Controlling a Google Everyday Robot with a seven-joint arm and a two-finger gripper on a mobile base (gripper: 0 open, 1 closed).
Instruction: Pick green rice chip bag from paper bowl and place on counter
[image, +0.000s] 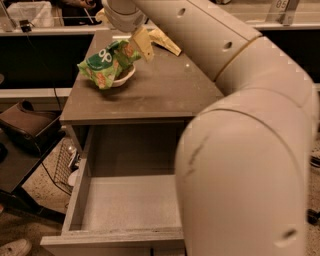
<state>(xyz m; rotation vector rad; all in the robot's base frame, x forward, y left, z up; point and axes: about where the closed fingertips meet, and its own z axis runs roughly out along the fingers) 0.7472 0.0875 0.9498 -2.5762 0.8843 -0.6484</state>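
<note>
Cream arm (240, 150), dark holes (228, 45), tan jaws at tip

The paper bowl (126, 77) sits on the left rear part of the surface (165, 87), with the rice chip bag (104, 64) lying in it and spilling over its left rim. The robot's hand (142, 44) hangs just right of the bag, above the bowl's right side; whether it touches the bag cannot be told. A second chip bag (166, 41) lies behind the hand, near the surface's back edge. Below the front edge, an open drawer (127, 207) juts toward the camera. The arm (240, 150) stretches from the right foreground to the back left. A wire basket (64, 160) stands on the floor left of the drawer. A ledge (295, 22) runs behind the surface.
</note>
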